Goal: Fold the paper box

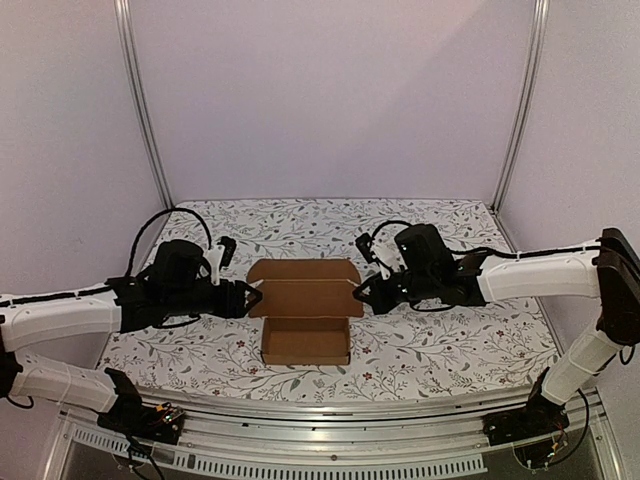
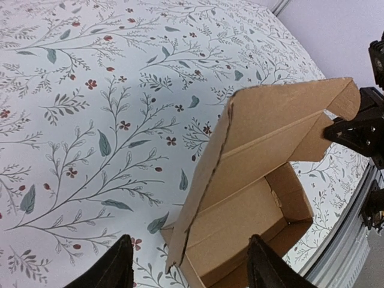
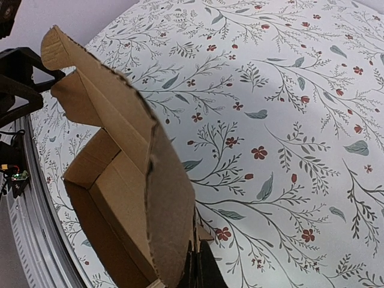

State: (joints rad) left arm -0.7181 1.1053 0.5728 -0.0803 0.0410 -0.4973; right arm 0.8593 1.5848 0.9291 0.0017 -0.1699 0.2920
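Left gripper [image 2: 191, 240] spread beside paper box [image 2: 252, 180]; lid raised over tray.

**Ana:** What does the tabletop [image 1: 430, 345] look like from your end?

**Ben:** I see it covered edge to edge by a white cloth [image 1: 180, 350] printed with grey-green leafy sprigs and small red flowers. A metal rail [image 1: 330, 415] runs along its near edge.

**Ana:** And what sits on it?

**Ben:** I count 1 thing: the paper box [image 1: 305, 342], plain brown cardboard, near the middle. Its shallow tray rests flat on the cloth, open side up. Its lid stands raised along the tray's far side, with a flap at each end.
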